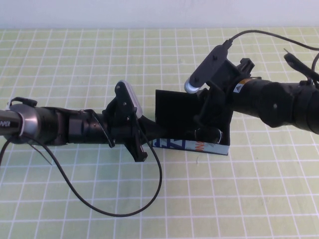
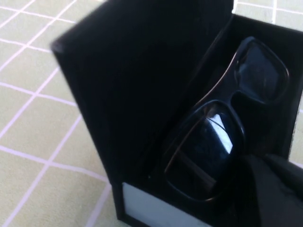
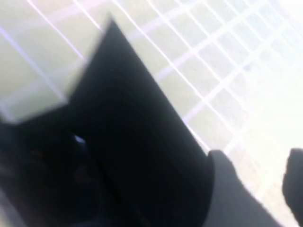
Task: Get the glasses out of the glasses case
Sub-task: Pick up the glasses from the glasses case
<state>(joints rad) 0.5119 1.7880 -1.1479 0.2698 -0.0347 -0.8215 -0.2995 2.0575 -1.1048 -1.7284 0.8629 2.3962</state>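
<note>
Black case (image 1: pixel 192 119): I see it at mid-table on the green grid mat (image 1: pixel 60 55), flap lid raised, white printed strip facing my side.
Glasses (image 2: pixel 222 127): lying inside the case, dark lenses up, as my left wrist camera shows.
Left gripper (image 1: pixel 139 149): I have it just beside the case's left end; I cannot tell how its fingers stand.
Right gripper (image 1: pixel 207 130): reaching down into the case from the right; fingers (image 3: pixel 227 189) slightly parted, a narrow gap, nothing visibly held.
</note>
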